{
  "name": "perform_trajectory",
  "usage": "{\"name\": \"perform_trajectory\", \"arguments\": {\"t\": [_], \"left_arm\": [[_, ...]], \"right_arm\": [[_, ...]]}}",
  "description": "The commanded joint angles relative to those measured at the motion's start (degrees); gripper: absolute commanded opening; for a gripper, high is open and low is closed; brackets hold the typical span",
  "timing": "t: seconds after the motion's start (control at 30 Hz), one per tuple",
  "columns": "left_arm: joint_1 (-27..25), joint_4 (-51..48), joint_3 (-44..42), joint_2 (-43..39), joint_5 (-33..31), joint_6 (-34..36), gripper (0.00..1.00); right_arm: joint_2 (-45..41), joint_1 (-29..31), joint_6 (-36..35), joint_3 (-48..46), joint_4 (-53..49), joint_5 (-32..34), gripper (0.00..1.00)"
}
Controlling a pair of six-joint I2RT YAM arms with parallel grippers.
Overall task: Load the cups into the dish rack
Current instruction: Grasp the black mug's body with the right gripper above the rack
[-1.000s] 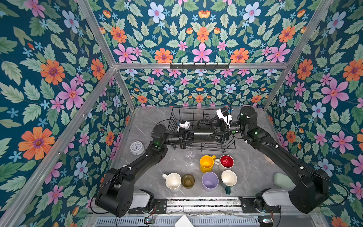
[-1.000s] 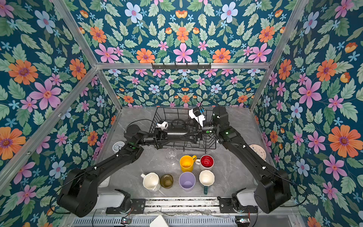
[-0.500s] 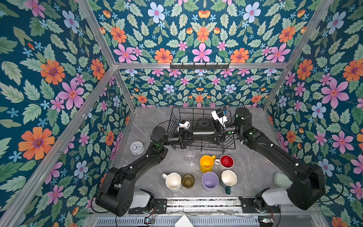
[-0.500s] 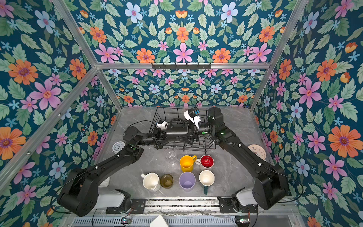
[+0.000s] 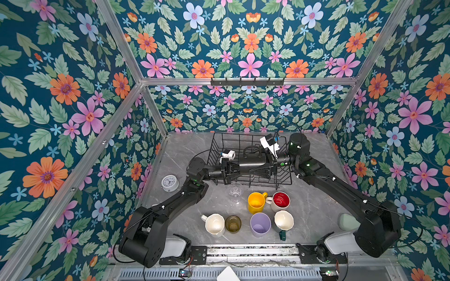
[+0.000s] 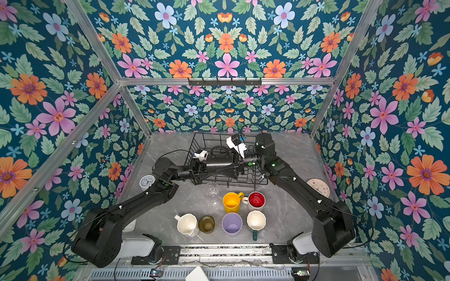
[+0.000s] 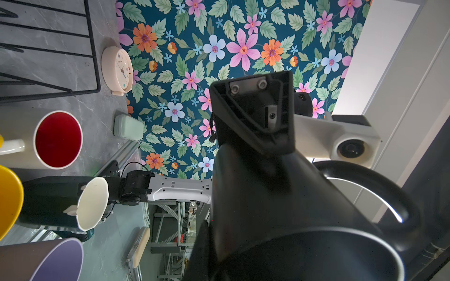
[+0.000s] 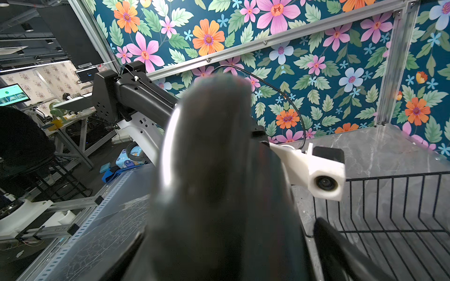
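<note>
The black mug (image 5: 250, 158) hangs on its side over the dish rack (image 5: 219, 143), at 12 o'clock on the surface (image 5: 185, 150), I think for a handover between the arms. The left gripper (image 5: 235, 167) reaches level from 9 o'clock, its fingers closed on the rim. The right gripper (image 5: 258, 169) comes from 3 o'clock, fingers wide around the body. I cannot tell whether they press.

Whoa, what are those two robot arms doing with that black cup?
Both arms meet at a black mug over the dish rack. The left gripper has its jaws shut on one end. The right gripper has jaws wide around the other end; I can't tell if they grip. Seven more cups, like the yellow mug, stand on the table.
</note>
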Motion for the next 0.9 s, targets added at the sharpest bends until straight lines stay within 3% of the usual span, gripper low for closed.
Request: {"name": "perform_trajectory", "arguments": {"t": [0.0, 0.4, 0.47, 0.5, 0.7, 0.87], "left_arm": [[-0.2, 7.0, 0.1, -0.2, 1.4, 0.0, 0.00], [-0.2, 11.7, -0.1, 0.7, 1.2, -3.4, 0.00], [-0.2, 12.1, -0.2, 0.8, 1.3, -3.7, 0.00], [-0.2, 12.2, -0.2, 0.9, 1.3, -3.8, 0.00], [-0.2, 13.1, -0.3, 1.4, 1.4, -4.3, 0.01], [-0.1, 14.0, -0.6, 1.5, 1.5, -4.6, 0.19]], "right_arm": [[0.4, 0.2, 1.0, 0.8, 2.0, 1.1, 0.88], [0.8, 0.6, -1.3, 2.5, -2.4, 0.2, 0.39], [0.8, 0.7, -2.0, 2.6, -3.5, 0.2, 0.22], [0.7, 0.8, -2.3, 2.6, -3.9, 0.3, 0.02], [-0.3, 0.7, -1.8, 2.5, -4.4, 0.9, 0.00], [-1.7, 0.8, 0.7, 2.9, -3.5, 3.6, 0.00]]}}
